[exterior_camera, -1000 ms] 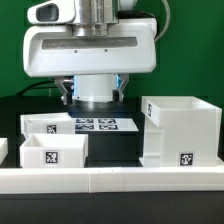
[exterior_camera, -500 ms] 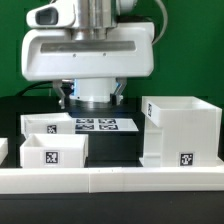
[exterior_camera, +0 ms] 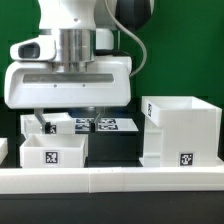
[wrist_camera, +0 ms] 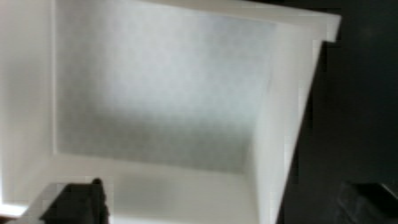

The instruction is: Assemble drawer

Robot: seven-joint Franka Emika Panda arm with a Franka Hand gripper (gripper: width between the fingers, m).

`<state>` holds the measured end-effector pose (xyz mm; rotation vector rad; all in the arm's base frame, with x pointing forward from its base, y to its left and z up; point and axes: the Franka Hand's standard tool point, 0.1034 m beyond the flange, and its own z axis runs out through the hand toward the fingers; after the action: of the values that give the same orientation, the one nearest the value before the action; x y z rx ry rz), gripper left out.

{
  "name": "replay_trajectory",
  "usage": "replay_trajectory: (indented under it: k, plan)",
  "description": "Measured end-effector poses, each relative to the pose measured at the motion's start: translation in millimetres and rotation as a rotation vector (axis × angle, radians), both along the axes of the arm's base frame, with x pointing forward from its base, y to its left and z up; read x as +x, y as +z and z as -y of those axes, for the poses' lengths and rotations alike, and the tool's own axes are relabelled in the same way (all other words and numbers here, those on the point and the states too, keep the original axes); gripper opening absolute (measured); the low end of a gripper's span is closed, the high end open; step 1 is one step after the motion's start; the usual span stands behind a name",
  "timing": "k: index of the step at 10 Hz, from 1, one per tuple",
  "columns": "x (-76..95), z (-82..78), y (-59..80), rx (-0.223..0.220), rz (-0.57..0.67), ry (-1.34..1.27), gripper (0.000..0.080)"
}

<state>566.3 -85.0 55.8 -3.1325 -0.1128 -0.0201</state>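
We saw the drawer as three loose parts on the black table [exterior_camera: 115, 150]. The big case [exterior_camera: 180, 130] stood upright at the exterior view's right, open at the top, with its square tag low on the face toward the camera; the two small trays were at the exterior view's left, apart from the case. The front tray [exterior_camera: 52, 152] showed its tag on the near wall; the back tray [exterior_camera: 32, 126] stood just behind it, and we could not tell if the two touched.

The gripper [wrist_camera: 228, 205] hung low over the front tray. In the wrist view the white inside of this tray filled most of the picture; the two dark fingers [wrist_camera: 79, 200] stood far apart, so the jaws were wide open and held nothing. One finger was over the tray's inside and the other over the dark table beyond the tray's wall, so that wall lay between them; whether they touched it, we could not tell.

Further back, between the trays and the case, the marker board [exterior_camera: 100, 125] lay flat; a low white rail [exterior_camera: 110, 180] ran along the front; behind all was a green wall [exterior_camera: 180, 40].
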Motion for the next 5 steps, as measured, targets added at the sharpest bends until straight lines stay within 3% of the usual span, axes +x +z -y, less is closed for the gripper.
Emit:
replay_trajectory:
  k: [5]
  plan:
    - [-0.4,2.6,-4.8,-0.001,0.012,-0.011,0.0649]
